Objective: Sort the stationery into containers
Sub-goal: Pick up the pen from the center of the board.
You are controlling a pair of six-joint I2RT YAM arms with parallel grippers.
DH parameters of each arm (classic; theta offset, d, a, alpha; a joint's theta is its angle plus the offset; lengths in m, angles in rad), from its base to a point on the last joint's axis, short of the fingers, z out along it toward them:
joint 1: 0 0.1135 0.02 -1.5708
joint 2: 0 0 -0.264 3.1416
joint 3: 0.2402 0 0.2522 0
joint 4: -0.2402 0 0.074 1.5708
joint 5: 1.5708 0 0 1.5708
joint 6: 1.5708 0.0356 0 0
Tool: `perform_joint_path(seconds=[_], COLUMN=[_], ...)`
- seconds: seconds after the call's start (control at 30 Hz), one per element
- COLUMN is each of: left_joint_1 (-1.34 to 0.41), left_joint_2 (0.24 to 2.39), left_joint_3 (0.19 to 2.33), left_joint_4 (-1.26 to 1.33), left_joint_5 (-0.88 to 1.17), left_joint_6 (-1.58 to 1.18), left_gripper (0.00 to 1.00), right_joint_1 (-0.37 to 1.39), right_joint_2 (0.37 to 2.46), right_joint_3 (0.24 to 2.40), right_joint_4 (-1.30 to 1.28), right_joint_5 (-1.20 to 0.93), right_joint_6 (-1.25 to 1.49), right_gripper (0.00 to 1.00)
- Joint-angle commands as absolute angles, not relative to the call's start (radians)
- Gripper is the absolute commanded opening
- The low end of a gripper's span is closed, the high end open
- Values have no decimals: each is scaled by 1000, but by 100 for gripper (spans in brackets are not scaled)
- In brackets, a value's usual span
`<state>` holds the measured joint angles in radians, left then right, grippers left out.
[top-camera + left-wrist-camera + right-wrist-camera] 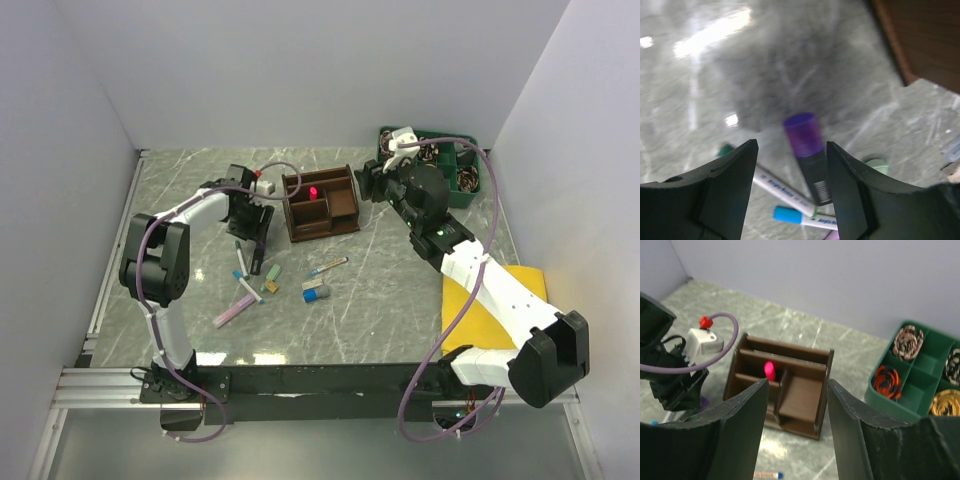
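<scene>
The dark brown organiser (pixel 322 207) stands at the table's middle back with a pink marker (pixel 313 191) upright in a rear compartment. My left gripper (pixel 249 236) is open and low, left of the organiser. In the left wrist view its jaws (pixel 790 150) straddle a purple-capped black marker (pixel 807 150) lying on the table, not touching it. White pens (pixel 785 194) lie under it. My right gripper (pixel 372 185) is open and empty, right of the organiser. The right wrist view (pixel 797 385) looks down on the organiser (pixel 790 400) and pink marker (pixel 769 371).
Loose stationery lies in front of the organiser: a pink-purple marker (pixel 235 312), a green piece (pixel 272 272), a thin pen (pixel 328 266) and blue-grey pieces (pixel 317 291). A green tray of coiled cables (pixel 465 175) stands back right. A yellow cloth (pixel 495 300) lies under the right arm.
</scene>
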<state>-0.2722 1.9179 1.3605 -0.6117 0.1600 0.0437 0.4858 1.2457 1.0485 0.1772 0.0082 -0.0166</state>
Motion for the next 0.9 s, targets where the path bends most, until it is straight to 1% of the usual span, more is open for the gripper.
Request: perform_joint_path(seconds=[0.0,0.27,0.3,0.37,0.47,0.5,0.57,0.6,0.67,0.7,0.77,0.83,0.87], left_joint_1=[-308,-316,-316,-316,-316,-316,-316,-314,-308,-304,-281,-267,-262], left_joint_2=[1936,1959,1962,1976,1991,1994,2003,2003,1997,1988,1954,1912,1895], left_joint_3=[1394,1374,1374,1376,1377,1378,1385,1391,1425,1442,1500,1557,1571], left_joint_4=[-626,-629,-627,-624,-623,-621,-621,-626,-637,-653,-669,-683,-683], left_joint_5=[157,92,87,84,87,92,121,141,223,262,372,422,493], left_joint_6=[31,15,15,12,14,15,18,24,46,51,77,97,132], left_gripper=[64,59,53,49,37,29,21,12,3,1,1,1,1], right_joint_1=[468,451,449,448,445,446,445,446,445,445,440,433,430], right_joint_2=[1203,1177,1177,1177,1181,1183,1189,1190,1196,1198,1198,1200,1201], right_joint_3=[1028,1012,1012,1011,1012,1014,1020,1022,1026,1026,1025,1028,1031], right_joint_4=[173,158,156,158,153,152,147,146,143,143,147,138,134], right_joint_5=[17,8,5,5,9,9,14,15,21,23,34,40,44], right_joint_6=[-20,-17,-17,-20,-23,-26,-38,-44,-64,-72,-87,-91,-91], right_gripper=[58,58,58,58,58,58,58,58,58,58,57,57,57])
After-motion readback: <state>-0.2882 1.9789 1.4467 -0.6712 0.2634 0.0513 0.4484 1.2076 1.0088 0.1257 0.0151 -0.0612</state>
